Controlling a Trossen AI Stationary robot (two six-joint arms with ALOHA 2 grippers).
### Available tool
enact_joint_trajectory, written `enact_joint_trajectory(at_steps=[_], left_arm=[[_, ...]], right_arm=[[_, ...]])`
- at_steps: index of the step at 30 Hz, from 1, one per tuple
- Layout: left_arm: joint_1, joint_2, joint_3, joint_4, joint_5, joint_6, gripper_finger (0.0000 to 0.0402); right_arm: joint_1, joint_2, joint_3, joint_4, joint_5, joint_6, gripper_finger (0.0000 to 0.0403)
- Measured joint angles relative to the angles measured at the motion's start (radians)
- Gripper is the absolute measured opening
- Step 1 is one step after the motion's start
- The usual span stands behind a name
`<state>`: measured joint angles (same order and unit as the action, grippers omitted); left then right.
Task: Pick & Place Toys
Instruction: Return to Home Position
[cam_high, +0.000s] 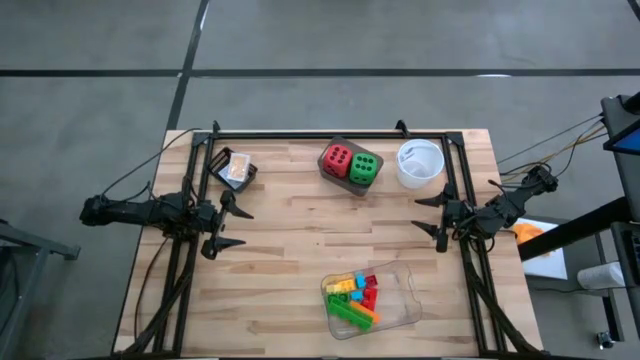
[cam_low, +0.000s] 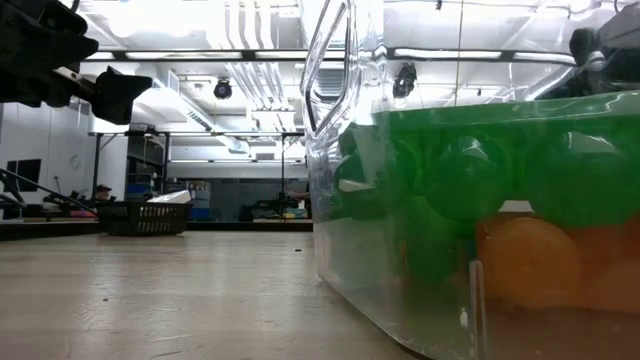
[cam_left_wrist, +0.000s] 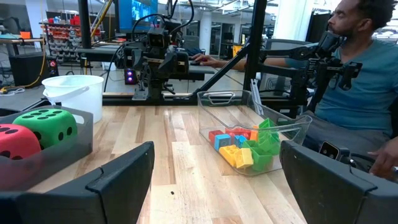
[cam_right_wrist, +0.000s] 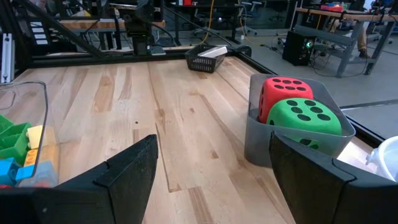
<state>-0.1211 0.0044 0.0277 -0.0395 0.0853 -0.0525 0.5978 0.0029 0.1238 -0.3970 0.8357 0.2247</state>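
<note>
Both arms are raised at opposite sides of the surface (cam_high: 300, 240). The left pincer (cam_high: 246, 227) is spread wide and holds nothing; the right pincer (cam_high: 415, 215) is likewise wide and empty. Toys look sorted. The bricks (cam_high: 355, 298) are heaped in the clear tray (cam_high: 405, 285) at the near edge. The red die (cam_high: 338, 157) and green die (cam_high: 364, 167) are touching side by side in the grey bin (cam_right_wrist: 258, 146) at the far edge. A card pack (cam_high: 237, 172) lies in the black basket (cam_high: 222, 160) at the far left. Nothing loose shows on the bare wood, so the remaining risk is in parking the arms, not in grasping. The left pincer rests near the black basket, and a sweep toward the far edge could clip its rim and tip the cards out. The right pincer lies near the white bowl (cam_high: 400, 160), with the grey bin just beyond. Both are light, so a brush from an open finger could slide them or roll a die out. The dice stand proud of the bin's rim, so a low pass over them is likely to snag. A person (cam_left_wrist: 354, 81) sits beyond the surface, seen past the clear tray in the left wrist view; a wide swing on that side calls for care.
</note>
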Motion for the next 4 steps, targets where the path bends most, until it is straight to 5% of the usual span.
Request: enact_joint_trajectory(at_steps=[4], left_arm=[[0.0, 0.0, 0.0, 0.0, 0.0, 0.0, 0.0348]], right_arm=[[0.0, 0.0, 0.0, 0.0, 0.0, 0.0, 0.0301]])
